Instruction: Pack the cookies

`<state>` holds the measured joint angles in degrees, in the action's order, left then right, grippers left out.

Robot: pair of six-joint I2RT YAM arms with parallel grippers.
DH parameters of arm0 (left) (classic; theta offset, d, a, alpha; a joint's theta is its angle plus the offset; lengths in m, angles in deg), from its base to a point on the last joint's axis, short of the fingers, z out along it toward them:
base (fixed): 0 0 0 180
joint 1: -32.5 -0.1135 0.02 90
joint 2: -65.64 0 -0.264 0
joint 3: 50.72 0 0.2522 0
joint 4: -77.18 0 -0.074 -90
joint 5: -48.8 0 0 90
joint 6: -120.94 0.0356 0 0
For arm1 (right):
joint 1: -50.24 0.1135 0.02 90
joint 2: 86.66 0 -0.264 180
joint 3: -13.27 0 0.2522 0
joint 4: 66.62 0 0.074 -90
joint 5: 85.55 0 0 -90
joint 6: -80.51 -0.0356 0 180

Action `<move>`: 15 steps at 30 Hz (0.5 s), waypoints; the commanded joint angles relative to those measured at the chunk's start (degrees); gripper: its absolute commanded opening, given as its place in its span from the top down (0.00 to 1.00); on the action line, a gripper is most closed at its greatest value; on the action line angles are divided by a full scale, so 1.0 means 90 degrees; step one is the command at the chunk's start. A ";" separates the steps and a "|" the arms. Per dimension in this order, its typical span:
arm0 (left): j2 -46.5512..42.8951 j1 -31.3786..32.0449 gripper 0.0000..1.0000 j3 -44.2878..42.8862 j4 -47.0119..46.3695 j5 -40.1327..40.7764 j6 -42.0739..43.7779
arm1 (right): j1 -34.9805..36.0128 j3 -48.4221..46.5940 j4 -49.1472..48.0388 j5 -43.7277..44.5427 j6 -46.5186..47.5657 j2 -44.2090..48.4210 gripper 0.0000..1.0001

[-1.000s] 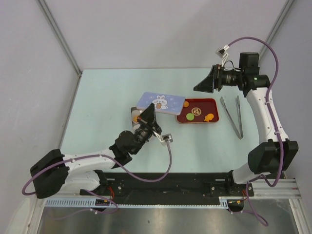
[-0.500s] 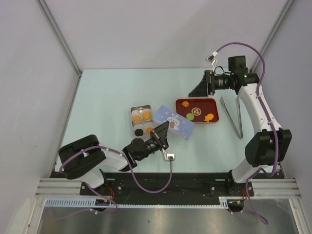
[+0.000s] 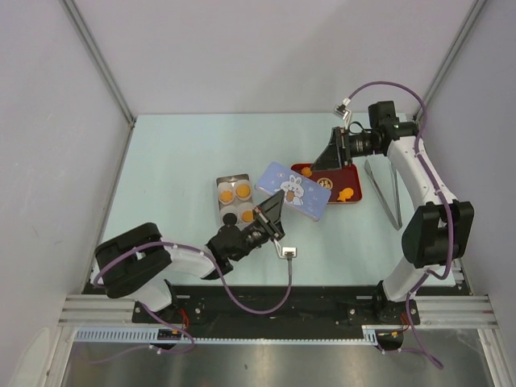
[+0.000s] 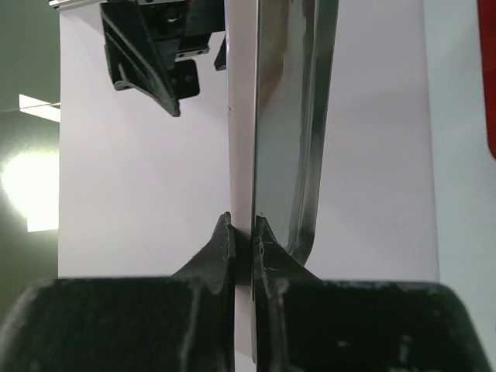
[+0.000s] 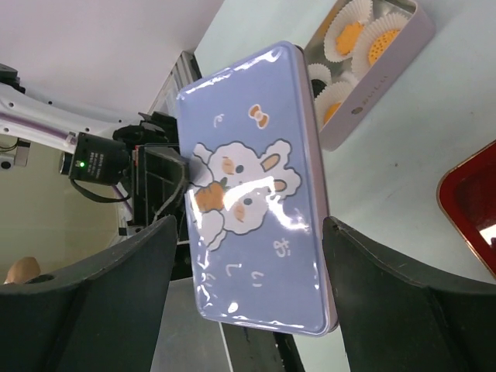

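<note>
Handing over the tin lid (image 5: pixel 248 194) appears to be the step in hand. The left gripper (image 4: pixel 242 232) is clamped on the lid's rim, holding it raised and tilted. The right gripper (image 3: pixel 324 157) faces the printed side, jaws spread wide. We advise closing the right jaws squarely across both long edges before the left lets go. Cookies (image 3: pixel 234 193) sit in the open tin (image 3: pixel 219 181) just beside the left gripper, with others on the red tray (image 3: pixel 355 171) below the right gripper. The lid shows a rabbit and small Japanese characters, one resembling お.

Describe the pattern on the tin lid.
Lavender-blue lid with a white cartoon bunny and small orange bow; clearest in the right wrist view.
</note>
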<state>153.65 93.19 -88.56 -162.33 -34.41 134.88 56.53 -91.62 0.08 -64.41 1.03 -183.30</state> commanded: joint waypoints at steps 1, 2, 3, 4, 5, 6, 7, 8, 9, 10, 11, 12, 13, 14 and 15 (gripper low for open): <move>-0.0374 0.0064 1.00 -0.0411 -0.2845 0.0037 0.0062 | 0.0044 -0.0137 0.0191 0.0024 0.0285 -0.0053 0.20; -0.0413 0.0083 1.00 -0.0411 -0.2845 0.0037 0.0053 | 0.0034 -0.0244 0.0268 0.0034 0.0305 -0.0073 0.20; -0.0452 0.0093 1.00 -0.0430 -0.2845 0.0037 0.0053 | 0.0054 -0.0284 0.0298 0.0044 0.0305 -0.0082 0.20; -0.0510 0.0103 1.00 -0.0440 -0.2845 0.0047 0.0053 | 0.0063 -0.0323 0.0327 0.0063 0.0315 -0.0121 0.20; -0.0540 0.0122 1.00 -0.0460 -0.2845 0.0047 0.0062 | 0.0073 -0.0362 0.0347 0.0063 0.0325 -0.0151 0.20; -0.0569 0.0132 0.99 -0.0469 -0.2845 0.0066 0.0072 | 0.0093 -0.0382 0.0367 0.0063 0.0334 -0.0161 0.20; -0.0589 0.0151 1.00 -0.0479 -0.2845 0.0086 0.0053 | 0.0131 -0.0392 0.0377 0.0063 0.0344 -0.0190 0.20; -0.0657 0.0152 1.00 -0.0479 -0.2845 0.0105 0.0053 | 0.0132 -0.0401 0.0367 0.0054 0.0354 -0.0209 0.20; -0.0677 0.0161 1.00 -0.0479 -0.2845 0.0144 0.0024 | 0.0161 -0.0411 0.0386 0.0053 0.0364 -0.0229 0.20; -0.0687 0.0161 1.00 -0.0460 -0.2845 0.0125 0.0043 | 0.0181 -0.0440 0.0415 0.0005 0.0383 -0.0277 0.20; -0.0706 0.0171 1.00 -0.0450 -0.2845 0.0125 0.0062 | 0.0219 -0.0499 0.0454 -0.0024 0.0412 -0.0307 0.20; -0.0706 0.0171 1.00 -0.0440 -0.2845 0.0106 0.0062 | 0.0258 -0.0548 0.0522 -0.0044 0.0461 -0.0346 0.20; -0.0716 0.0171 1.00 -0.0440 -0.2845 0.0096 0.0072 | 0.0288 -0.0606 0.0649 -0.0093 0.0568 -0.0365 0.20; -0.0706 0.0171 1.00 -0.0450 -0.2845 0.0096 0.0082 | 0.0346 -0.0645 0.0698 -0.0132 0.0617 -0.0424 0.20; -0.0697 0.0171 1.00 -0.0460 -0.2845 0.0067 0.0111 | 0.0366 -0.0713 0.0747 -0.0161 0.0676 -0.0453 0.21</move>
<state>149.10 94.23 -90.87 -163.27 -33.40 134.93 58.50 -94.11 4.02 -63.82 4.24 -186.34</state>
